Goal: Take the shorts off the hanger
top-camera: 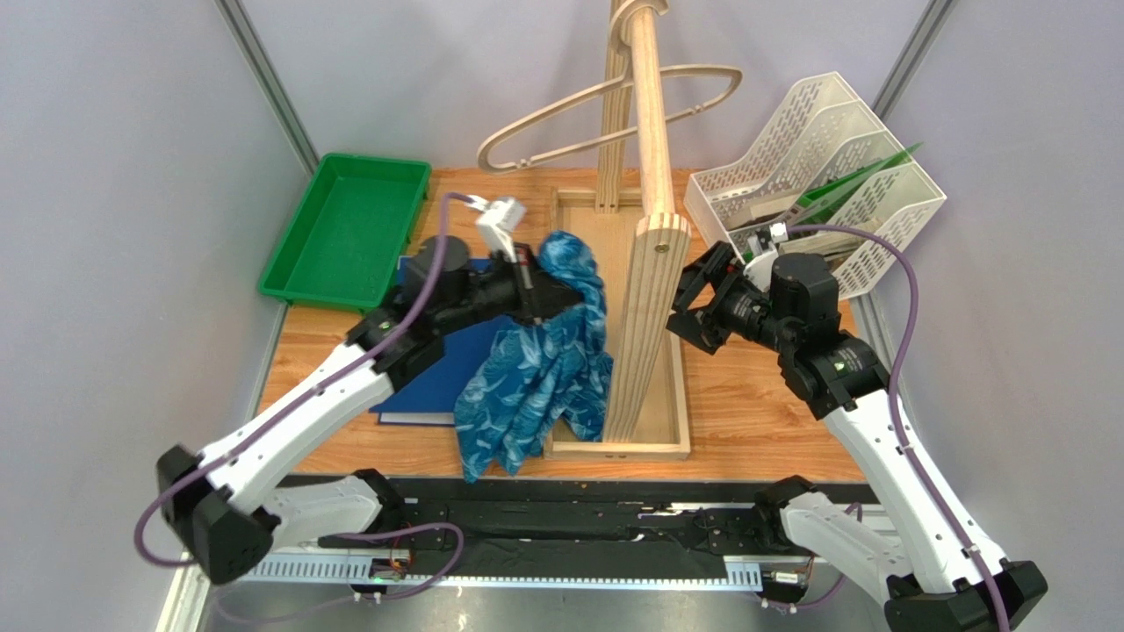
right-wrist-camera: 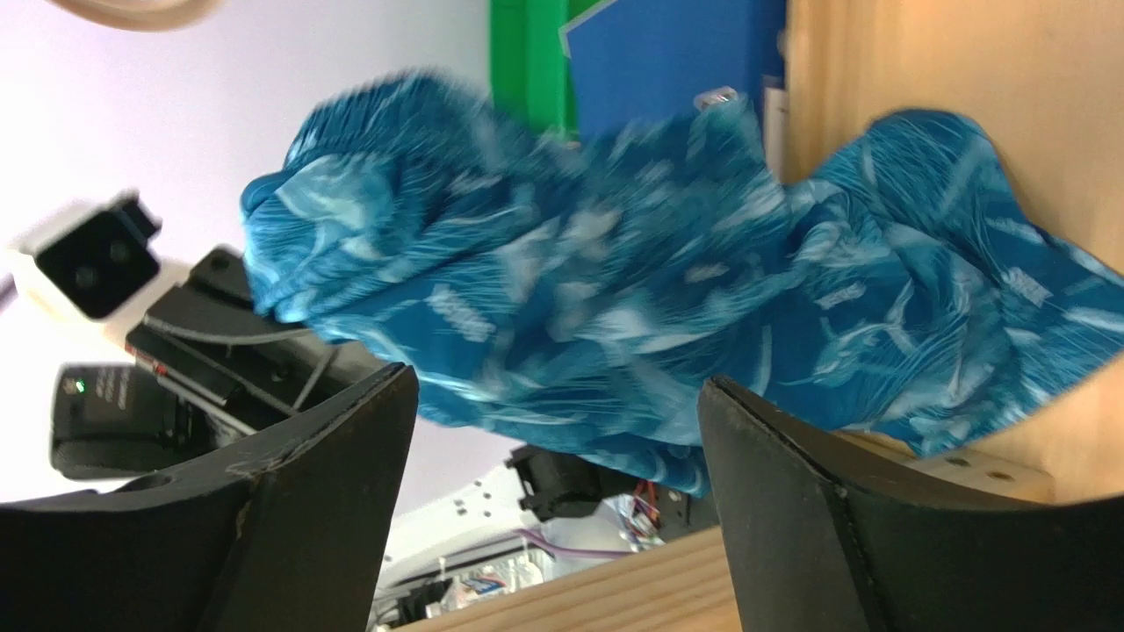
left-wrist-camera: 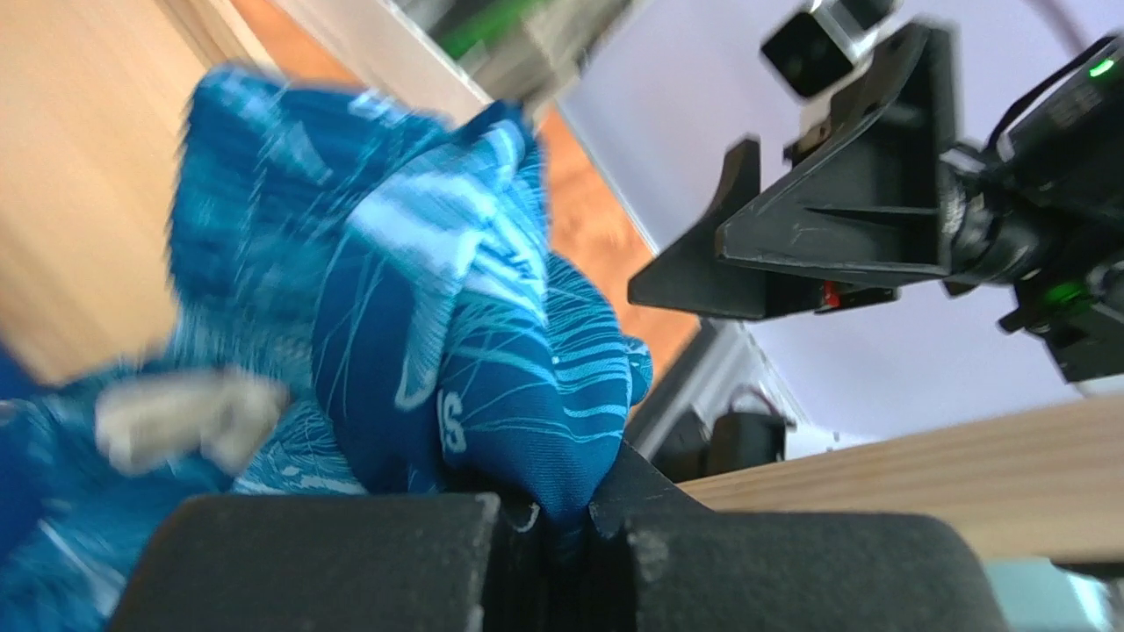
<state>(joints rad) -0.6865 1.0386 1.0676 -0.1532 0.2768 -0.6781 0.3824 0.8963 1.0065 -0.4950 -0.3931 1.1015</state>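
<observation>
The blue wavy-print shorts [top-camera: 541, 356] are bunched against the left side of the upright wooden stand [top-camera: 649, 263] and trail down to the table. My left gripper [top-camera: 561, 300] is shut on their upper part. The left wrist view shows fabric [left-wrist-camera: 436, 342] pinched between the closed jaws [left-wrist-camera: 581, 507]. The thin wooden hanger [top-camera: 544, 113] hangs bare from the top of the stand. My right gripper [top-camera: 693, 296] stands open on the stand's right side. In its wrist view the shorts [right-wrist-camera: 633, 303] lie beyond the spread fingers [right-wrist-camera: 554, 395], with nothing between them.
A green tray [top-camera: 346, 224] sits at the back left. A dark-blue binder [top-camera: 442, 375] lies under the left arm. A white file rack [top-camera: 825, 171] stands at the back right. The stand's base frame [top-camera: 660, 421] takes up the table's middle.
</observation>
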